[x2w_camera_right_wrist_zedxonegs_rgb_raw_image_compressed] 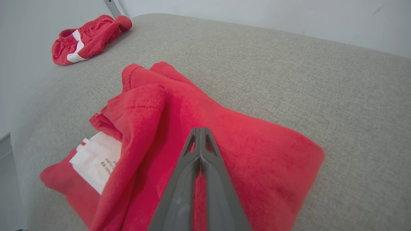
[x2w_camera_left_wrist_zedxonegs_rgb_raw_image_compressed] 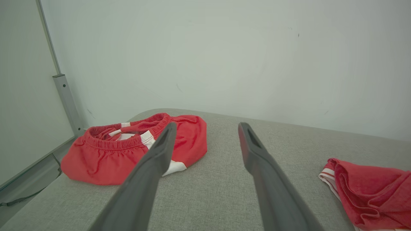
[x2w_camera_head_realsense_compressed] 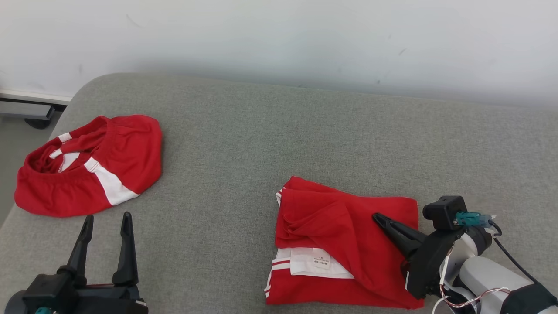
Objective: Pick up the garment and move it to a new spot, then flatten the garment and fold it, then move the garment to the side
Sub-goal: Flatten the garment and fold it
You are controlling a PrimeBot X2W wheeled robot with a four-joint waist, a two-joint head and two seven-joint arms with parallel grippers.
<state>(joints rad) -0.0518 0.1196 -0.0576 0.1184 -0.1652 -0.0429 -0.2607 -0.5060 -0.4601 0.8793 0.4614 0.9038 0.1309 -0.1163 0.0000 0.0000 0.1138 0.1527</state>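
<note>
The garment (x2w_camera_head_realsense_compressed: 340, 226) is red with white stripes and a white label, and it lies folded on the grey cloth surface at the lower right. My right gripper (x2w_camera_head_realsense_compressed: 375, 216) is shut, its fingers pressed together and lying over the garment's right half (x2w_camera_right_wrist_zedxonegs_rgb_raw_image_compressed: 257, 144). In the right wrist view the gripper (x2w_camera_right_wrist_zedxonegs_rgb_raw_image_compressed: 199, 129) points across the red cloth with no fabric between the fingers. My left gripper (x2w_camera_head_realsense_compressed: 107, 222) stands open at the lower left with nothing in it. In the left wrist view that gripper (x2w_camera_left_wrist_zedxonegs_rgb_raw_image_compressed: 208, 124) hovers over bare surface, with the garment (x2w_camera_left_wrist_zedxonegs_rgb_raw_image_compressed: 375, 189) at the far right.
A second red and white garment (x2w_camera_head_realsense_compressed: 87, 170) lies crumpled near the surface's left edge, just beyond my left gripper (x2w_camera_left_wrist_zedxonegs_rgb_raw_image_compressed: 128, 150). The grey padded surface (x2w_camera_head_realsense_compressed: 279, 131) ends at a white wall behind and drops off to the floor at the left (x2w_camera_head_realsense_compressed: 8, 144).
</note>
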